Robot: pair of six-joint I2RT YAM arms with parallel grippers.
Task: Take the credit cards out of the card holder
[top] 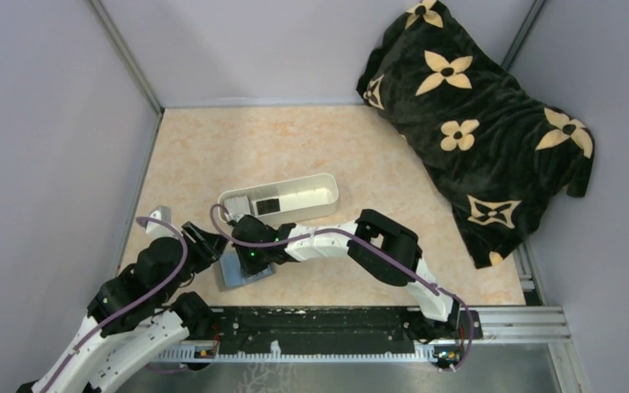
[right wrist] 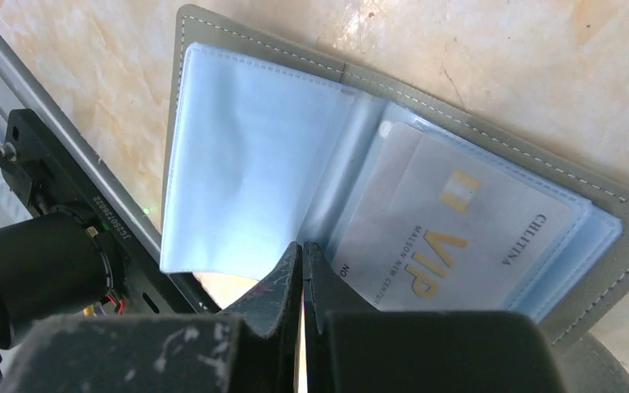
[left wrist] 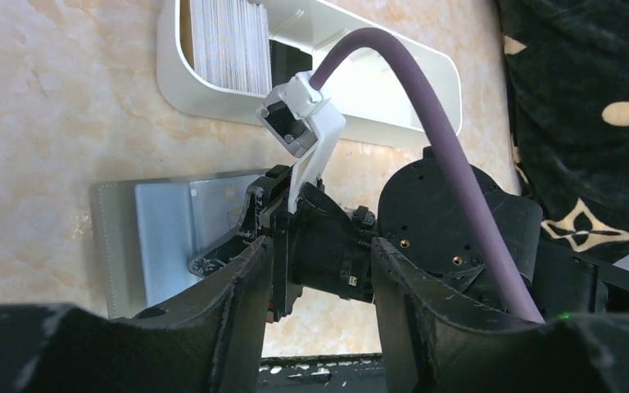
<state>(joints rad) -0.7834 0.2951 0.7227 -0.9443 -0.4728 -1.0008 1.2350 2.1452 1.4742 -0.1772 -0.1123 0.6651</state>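
Observation:
The card holder (right wrist: 213,49) lies open on the table, a grey wallet with blue-grey sleeves. A pale credit card (right wrist: 450,237) marked VIP sits in its right-hand pocket. My right gripper (right wrist: 303,247) is shut, its tips down at the fold by the sleeves' near edge, with nothing visibly between them. From above, this gripper (top: 251,259) covers much of the card holder (top: 233,277). My left gripper (left wrist: 319,246) is open and empty, just left of the card holder (left wrist: 156,237), facing the right wrist. Pale cards (left wrist: 229,41) and a black card (top: 269,203) lie in the white tray.
A long white tray (top: 315,187) stands just behind the wallet. A black blanket (top: 475,123) with cream flowers fills the back right corner. Grey walls close in the table on three sides. A metal rail (top: 508,323) runs along the near edge.

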